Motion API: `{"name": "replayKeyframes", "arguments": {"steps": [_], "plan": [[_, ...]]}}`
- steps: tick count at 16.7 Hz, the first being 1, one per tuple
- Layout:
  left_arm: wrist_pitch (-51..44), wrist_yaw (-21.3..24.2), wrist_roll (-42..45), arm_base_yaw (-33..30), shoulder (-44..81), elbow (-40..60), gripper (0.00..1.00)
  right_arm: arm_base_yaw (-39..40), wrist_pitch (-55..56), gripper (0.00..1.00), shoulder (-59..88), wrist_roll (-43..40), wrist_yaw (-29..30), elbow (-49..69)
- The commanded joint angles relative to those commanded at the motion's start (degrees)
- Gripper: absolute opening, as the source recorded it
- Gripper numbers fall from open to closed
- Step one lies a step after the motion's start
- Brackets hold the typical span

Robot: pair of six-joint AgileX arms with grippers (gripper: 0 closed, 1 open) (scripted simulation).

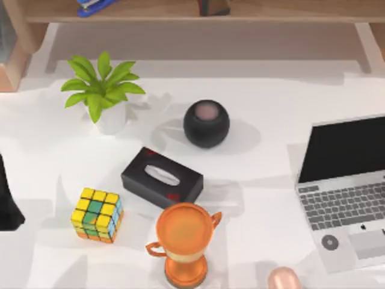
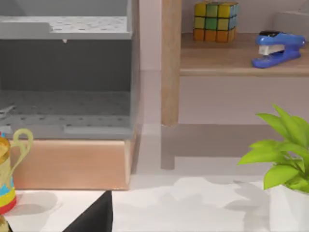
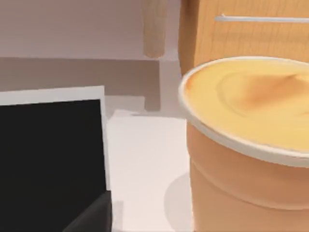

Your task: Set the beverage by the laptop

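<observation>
Beverage cup (image 1: pixel 283 279), a peach-coloured paper cup with a pale lid, sits on the table beyond the right border of the top view, so that it does not show there. The laptop (image 1: pixel 346 192) lies open at about three to four o'clock, its black screen raised and its grey keyboard and pale trackpad facing the near edge. The cup stands to the right of the laptop, near it but apart.

In the right wrist view the beverage cup (image 3: pixel 241 145) looms very close and upright, its creamy lid rimmed in white, with the laptop's black screen (image 3: pixel 50 159) beside it across a strip of bare white table. Judging from that closeness, the right arm is the nearer one and its camera faces the cup side-on; the cup's long axis is vertical. The right gripper's fingers cannot be made out, so I cannot tell whether they are apart, together, or gripping the cup.

The left arm seems parked at the table's left, where a dark shape (image 1: pixel 9 198) enters at nine o'clock; its finger state cannot be told either.

An orange trophy (image 1: pixel 183 241) stands at six o'clock, far to the cup's left. The cup's lower body and base are hidden.
</observation>
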Motion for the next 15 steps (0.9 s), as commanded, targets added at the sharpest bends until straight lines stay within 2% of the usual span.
{"name": "replayKeyframes", "arguments": {"steps": [4, 7, 15], "plan": [[0.0, 0.0, 0.0, 0.0, 0.0, 0.0, 1.0, -5.33, 13.34, 1.0, 16.1, -1.11, -4.81, 0.09], [0.0, 0.0, 0.0, 0.0, 0.0, 0.0, 1.0, -7.71, 19.14, 1.0, 22.39, -1.65, -6.94, 0.05], [0.0, 0.0, 0.0, 0.0, 0.0, 0.0, 1.0, -7.61, 20.73, 1.0, 24.47, -1.62, -6.81, 0.78]]}}
